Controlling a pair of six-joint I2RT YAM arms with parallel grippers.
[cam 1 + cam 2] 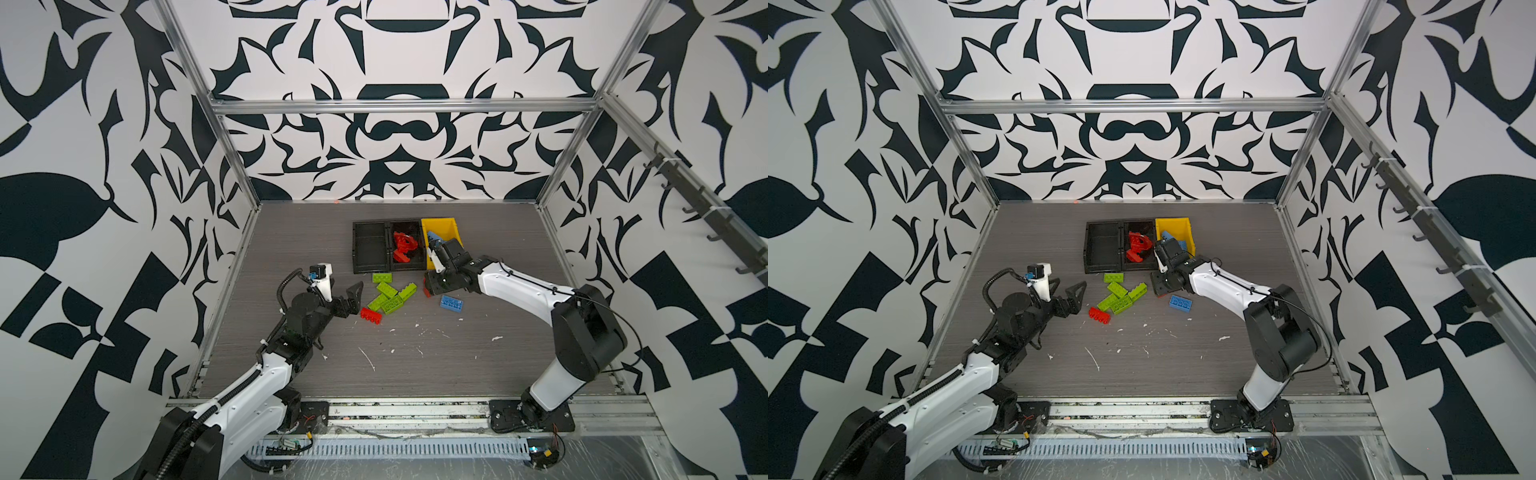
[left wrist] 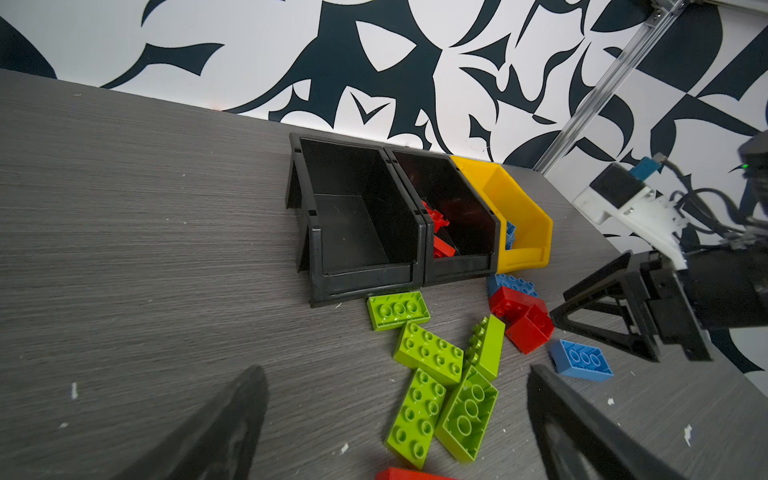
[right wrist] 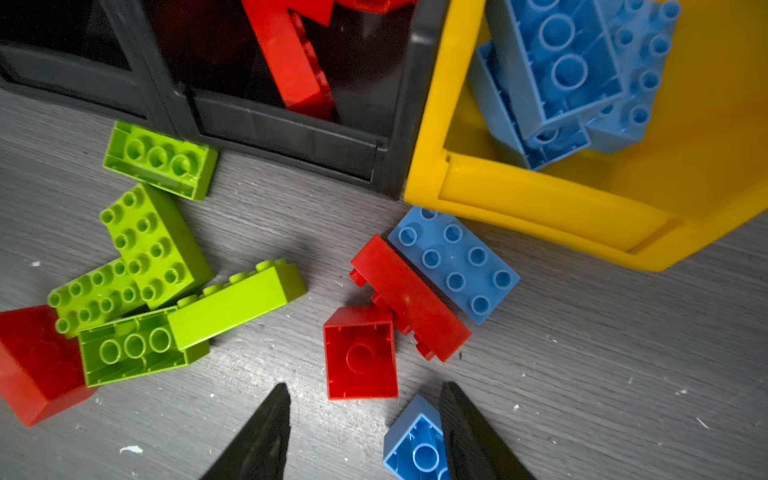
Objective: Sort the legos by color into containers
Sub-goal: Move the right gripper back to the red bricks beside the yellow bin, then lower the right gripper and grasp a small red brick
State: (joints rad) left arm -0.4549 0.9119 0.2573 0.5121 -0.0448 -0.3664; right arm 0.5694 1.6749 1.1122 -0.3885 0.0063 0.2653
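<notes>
**A:** Tally?

**B:** Red pieces (image 1: 404,245) are in the middle black bin (image 3: 286,137), and blue bricks (image 3: 561,70) are in the yellow bin (image 3: 540,199). The left black bin (image 1: 370,245) is bare, so I take it for the greens. Roughly half done, I judge.

**A:** Left out?

**B:** All on the counter (image 1: 415,374), just near of the bins:
- five green bricks (image 1: 390,293)
- a red brick (image 1: 371,315) at their near left
- a small red brick (image 3: 360,353)
- a long red brick (image 3: 411,297)
- two loose blue bricks (image 3: 453,264)

**A:** Jaws?

**B:** On the left gripper (image 2: 395,368) they are spread wide and empty, aimed at the greens. On the right gripper (image 3: 365,390) they are part-spread and empty, over the small red brick.

**A:** Room?

**B:** The near half of the counter is bare but for white flecks (image 1: 368,359), and the side rails are well apart from the pile. The tight spots are one green and one blue brick, each just beside a bin's near lip.
</notes>
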